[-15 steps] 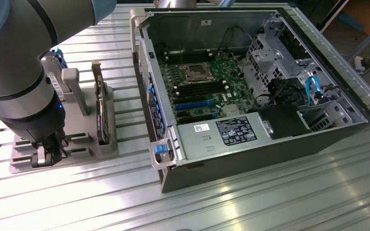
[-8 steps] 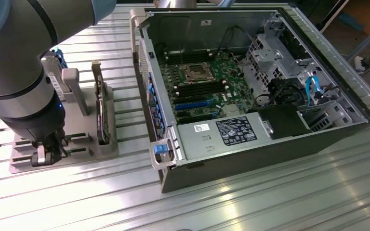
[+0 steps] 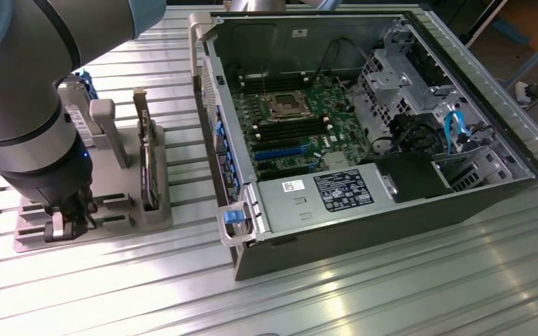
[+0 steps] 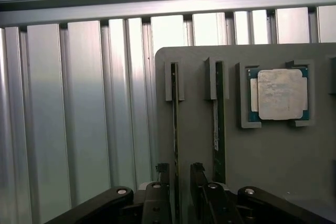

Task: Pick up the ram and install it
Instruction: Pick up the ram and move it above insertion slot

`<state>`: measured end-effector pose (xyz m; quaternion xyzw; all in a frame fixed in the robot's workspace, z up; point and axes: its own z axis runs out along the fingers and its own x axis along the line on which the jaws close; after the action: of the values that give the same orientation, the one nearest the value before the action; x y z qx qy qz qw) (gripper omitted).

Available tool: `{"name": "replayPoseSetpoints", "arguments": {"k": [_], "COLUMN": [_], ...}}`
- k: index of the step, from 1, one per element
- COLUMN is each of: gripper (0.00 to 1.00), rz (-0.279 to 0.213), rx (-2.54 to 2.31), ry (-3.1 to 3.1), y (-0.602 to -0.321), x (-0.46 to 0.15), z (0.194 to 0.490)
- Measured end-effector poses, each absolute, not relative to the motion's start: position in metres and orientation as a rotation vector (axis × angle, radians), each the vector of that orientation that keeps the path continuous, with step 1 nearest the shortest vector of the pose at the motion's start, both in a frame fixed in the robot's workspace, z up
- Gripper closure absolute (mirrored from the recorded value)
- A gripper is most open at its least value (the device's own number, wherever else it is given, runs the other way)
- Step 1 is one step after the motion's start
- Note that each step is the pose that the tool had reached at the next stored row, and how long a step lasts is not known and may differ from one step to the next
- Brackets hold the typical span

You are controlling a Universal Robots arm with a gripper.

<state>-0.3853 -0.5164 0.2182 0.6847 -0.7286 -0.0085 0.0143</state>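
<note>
Starting at the exterior view's left, I see my arm (image 3: 26,105) as a thick grey-and-black column. It comes down from the upper corner and stands nearly vertical, with the wrist pointing straight down at the slatted metal table (image 3: 391,294). At its foot, the gripper (image 3: 68,222) sits low over the near end of a grey parts holder (image 3: 110,218).

In the wrist view, the jaws stand only a little apart. The two dark fingers (image 4: 156,203) straddle the ram (image 4: 175,129), a thin green stick set on edge in a slot of the holder. A sliver of space shows on either side of the stick, so I read it as not gripped. A second ram stick (image 4: 218,129) stands on edge in the neighbouring slot, just beside the first and parallel to it. Past that one, a square silver CPU chip (image 4: 279,94) lies flat between corner brackets on the same holder.

Moving right in the exterior view, a dark expansion card (image 3: 143,150) stands upright on the holder's side nearest the case. Further right, apart from the holder, the open computer case (image 3: 363,224) lies on its side, its green motherboard (image 3: 297,133) facing up.
</note>
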Motion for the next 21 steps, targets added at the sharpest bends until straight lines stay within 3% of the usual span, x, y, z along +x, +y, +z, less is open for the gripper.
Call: {"name": "replayPoseSetpoints", "arguments": {"k": [14, 15, 17, 18, 21], "gripper": [0.7, 0.78, 0.78, 0.85, 0.85], "rz": [-0.027, -0.026, -0.026, -0.026, -0.026], "rx": [2.132, 2.132, 2.132, 2.132, 2.132], "ry": [-2.269, -2.269, -2.268, -2.268, -2.268], "y": [-0.5142, -0.5139, -0.514, -0.5139, -0.5139], "x": [-0.3864, -0.3864, -0.3864, -0.3864, -0.3864], "z": [0.2141, 0.2141, 0.2142, 0.2142, 0.2142]}}
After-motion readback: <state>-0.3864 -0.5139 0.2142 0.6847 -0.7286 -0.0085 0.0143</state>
